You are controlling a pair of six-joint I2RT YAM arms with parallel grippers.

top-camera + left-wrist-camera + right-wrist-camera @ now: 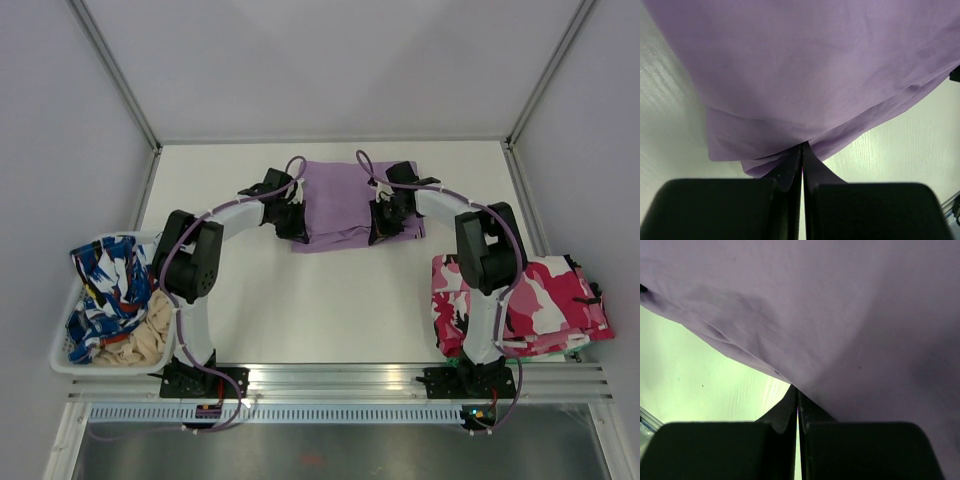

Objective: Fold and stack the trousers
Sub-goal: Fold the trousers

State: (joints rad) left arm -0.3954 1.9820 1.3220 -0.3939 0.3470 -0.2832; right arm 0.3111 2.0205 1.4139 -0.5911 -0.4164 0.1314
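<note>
Top external view shows the trousers (345, 200) folded into a rectangle at the upper centre of the table (330, 310). The left gripper (292, 222) is clenched on their left edge, the right gripper (384, 222) on their near fold, right of the middle; both wrist views show the jaws pinching cloth.

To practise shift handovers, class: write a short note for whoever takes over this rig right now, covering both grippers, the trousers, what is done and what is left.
Left gripper: shut on the left edge of the trousers.
Right gripper: shut on their near fold, right of the middle.
Trousers: folded into a compact rectangle at the far middle of the table, between the two arms.
Done: the folding looks mostly finished.
Left: perhaps a last fold, then stacking, probably on the folded camouflage garment at the right edge.
</note>
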